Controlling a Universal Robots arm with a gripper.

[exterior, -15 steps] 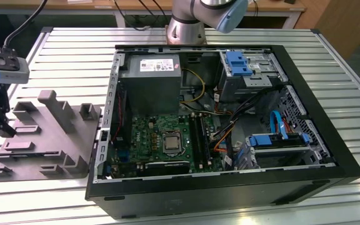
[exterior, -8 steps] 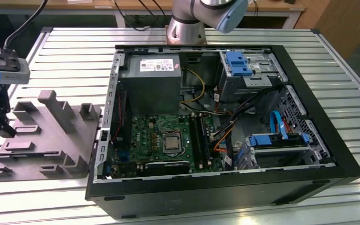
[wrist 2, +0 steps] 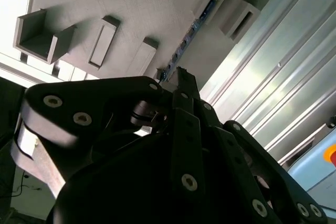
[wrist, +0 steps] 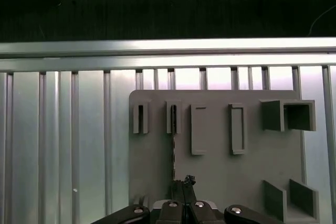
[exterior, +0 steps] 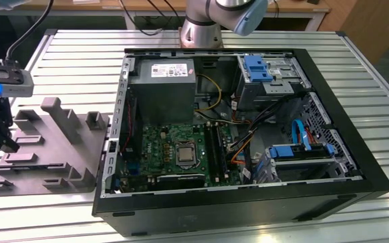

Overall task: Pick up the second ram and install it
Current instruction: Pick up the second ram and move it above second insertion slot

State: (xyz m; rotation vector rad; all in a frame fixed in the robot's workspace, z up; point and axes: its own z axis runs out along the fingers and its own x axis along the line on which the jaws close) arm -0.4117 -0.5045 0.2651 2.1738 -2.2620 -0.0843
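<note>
Tool (wrist: 185, 183) near second ram (wrist: 172, 150), grey fixture plate (wrist: 218, 174)

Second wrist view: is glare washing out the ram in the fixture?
No. In the second wrist view glare hits the table slats, not the second ram in the grey fixture. In the first wrist view the slats flare white along the fixture's edge.

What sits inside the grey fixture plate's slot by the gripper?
The second ram stands on edge in the fixture plate; the gripper covers its near end.
</note>
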